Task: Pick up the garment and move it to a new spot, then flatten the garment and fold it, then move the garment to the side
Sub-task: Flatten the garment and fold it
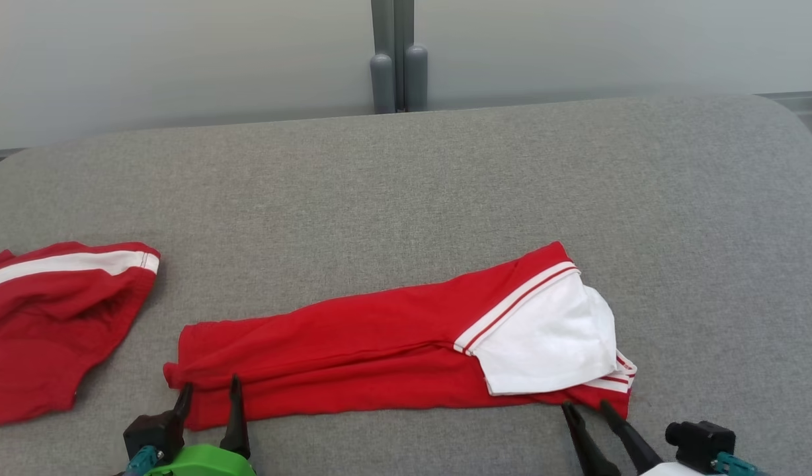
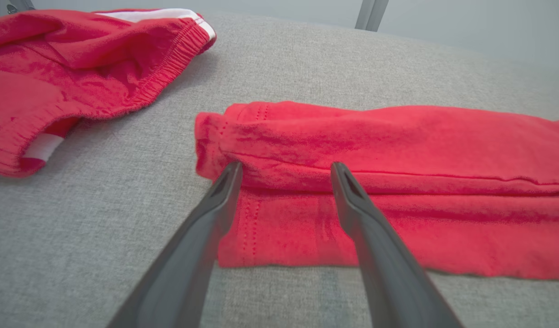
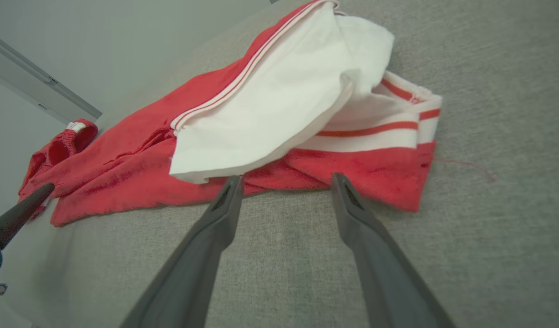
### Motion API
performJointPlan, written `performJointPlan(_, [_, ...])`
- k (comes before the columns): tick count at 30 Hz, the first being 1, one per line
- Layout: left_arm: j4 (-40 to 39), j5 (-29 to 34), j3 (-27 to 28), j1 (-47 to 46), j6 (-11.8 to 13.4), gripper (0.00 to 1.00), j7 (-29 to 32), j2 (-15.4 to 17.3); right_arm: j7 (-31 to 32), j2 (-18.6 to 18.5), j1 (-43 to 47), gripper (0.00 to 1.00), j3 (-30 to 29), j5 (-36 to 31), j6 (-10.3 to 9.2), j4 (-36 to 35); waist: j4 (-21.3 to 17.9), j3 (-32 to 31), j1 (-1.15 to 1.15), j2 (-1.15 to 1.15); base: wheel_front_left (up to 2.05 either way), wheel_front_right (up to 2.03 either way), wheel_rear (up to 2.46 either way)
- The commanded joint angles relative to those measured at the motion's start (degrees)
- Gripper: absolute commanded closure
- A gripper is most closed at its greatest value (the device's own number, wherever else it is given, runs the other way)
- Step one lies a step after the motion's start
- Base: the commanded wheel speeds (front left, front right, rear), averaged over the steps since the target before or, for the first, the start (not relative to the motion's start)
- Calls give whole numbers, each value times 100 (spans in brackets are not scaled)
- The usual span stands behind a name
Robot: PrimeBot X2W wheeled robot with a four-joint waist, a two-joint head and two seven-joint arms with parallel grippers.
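Two spread-fingered grippers bracketed the red garment (image 1: 379,344), a long strip near the grey cushion's (image 1: 446,185) front edge: left gripper (image 1: 210,383) at the hem end, right gripper (image 1: 585,404) by the white sleeve (image 1: 551,337), neither holding anything. Lengthwise fold looked done; cross-fold and moving aside seemingly remained.

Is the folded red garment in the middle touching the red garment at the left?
Apart. In the head view, a strip of bare grey surface lies between the folded garment and the left garment.
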Motion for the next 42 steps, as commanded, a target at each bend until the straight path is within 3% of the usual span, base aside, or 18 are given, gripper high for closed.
performJointPlan(1, [-12, 40, 28, 75, -37, 0, 2, 25, -41, -2, 107, 0, -197, -92, -7, -198, -86, -66, 0, 0, 0, 0, 0])
performJointPlan(8, [-48, 67, -22, 12, -65, 0, 1, 24, -37, 1, -61, 0, -893, -521, -7, -615, -74, 29, 0, 0, 0, 0, 0])
performJointPlan(16, [-96, -28, -173, -216, -33, 0, 2, 26, 181, -45, -1053, 0, -1203, -1101, -7, 311, 272, 290, 0, 0, 0, 0, 0])
performJointPlan(22, [-57, -150, -196, -282, -34, 0, 2, 23, 590, -19, -1544, 0, -1108, -923, -7, 1129, 533, 468, 0, 0, 0, 0, 0])
performJointPlan(29, [-76, -179, -209, -292, -40, 0, 1, 24, 496, -32, -1636, 0, -1155, -1007, -8, 1799, 666, 539, 0, 0, 0, 0, 0])
performJointPlan(36, [-105, -185, -238, -374, 3, 0, 1, 23, 677, 234, -1749, 0, -268, -548, 19, 1842, 701, 605, 0, 0, 0, 0, 0])
performJointPlan(37, [-114, -190, -254, -394, -1, 0, 1, 23, 695, 220, -1776, 5, -148, -481, 19, 1843, 711, 615, 0, 0, 0, 0, 0])
performJointPlan(38, [-122, -199, -270, -408, 0, 0, 1, 24, 705, 183, -1814, 26, -46, -437, 19, 1862, 725, 621, 0, 0, 0, 0, 0])
performJointPlan(39, [-132, -201, -282, -413, 0, 0, 2, 24, 704, 145, -1853, 56, 20, -407, 19, 1900, 740, 625, 0, 0, 0, 0, 0])
performJointPlan(41, [-150, -209, -303, -421, -6, 0, 1, 24, 645, 63, -1947, 100, 81, -372, 16, 2031, 770, 627, 0, 0, 0, 0, 0])
performJointPlan(42, [-160, -208, -309, -429, -8, 0, 2, 24, 624, 26, -1984, 100, 79, -335, 11, 2110, 785, 628, 0, 0, 0, 0, 0])
